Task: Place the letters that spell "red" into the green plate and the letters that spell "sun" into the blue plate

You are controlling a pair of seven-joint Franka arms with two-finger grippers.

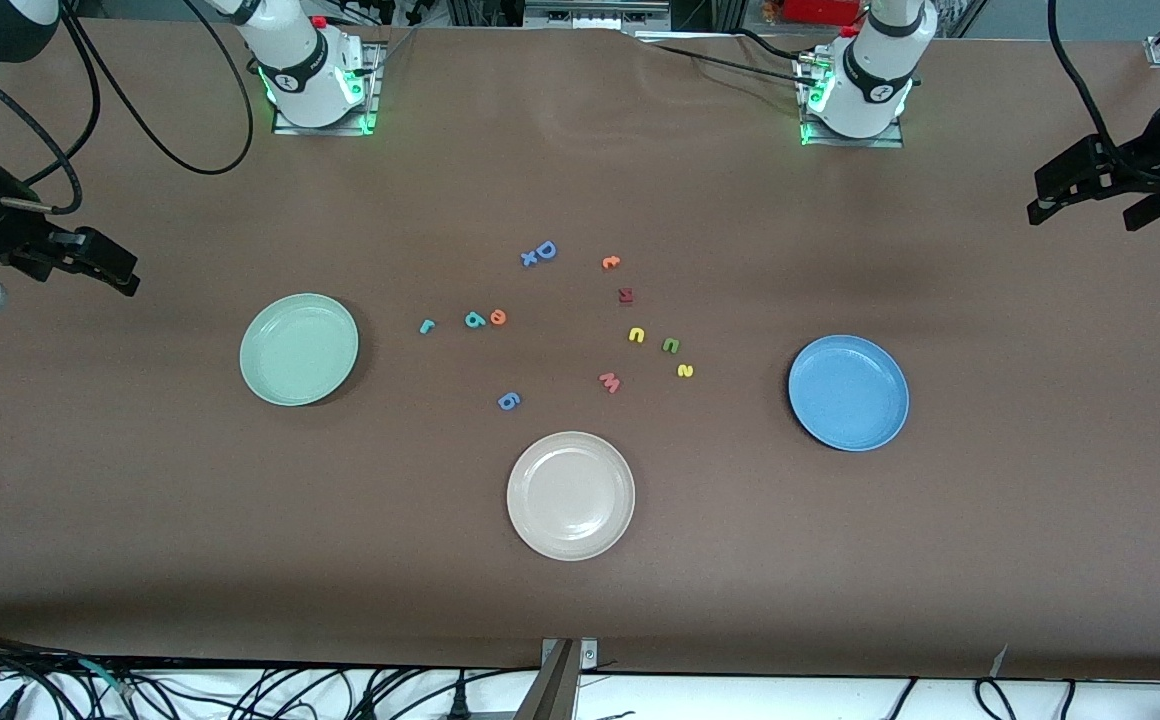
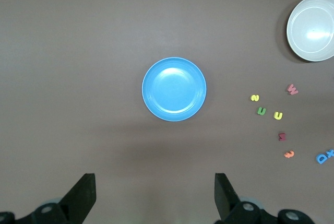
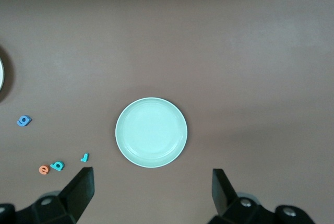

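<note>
Nothing sorted yet. Teal r (image 1: pixel 426 326), teal d (image 1: pixel 474 319) and orange e (image 1: pixel 498 317) lie in a row on the worktop (image 1: pixel 580 600) beside the empty green plate (image 1: pixel 298 349). Yellow u (image 1: pixel 636 335), green n (image 1: pixel 671 345) and yellow s (image 1: pixel 684 371) lie near the empty blue plate (image 1: pixel 848 392). Decoys mingle: pink w (image 1: pixel 610 382), blue 6 (image 1: pixel 508 401), blue D (image 1: pixel 543 251), orange t (image 1: pixel 610 263), white plate (image 1: pixel 570 495). Left claw (image 1: pixel 1090 190) and right claw (image 1: pixel 90 262) hang at the worktop's ends, jaws apart, holding nothing.

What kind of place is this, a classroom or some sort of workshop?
Most likely a robotics lab. Two robot arms are bolted along one edge of a brown table, cables trail around its edges, and plates and tiny foam letters lie laid out like a test exercise.
</note>
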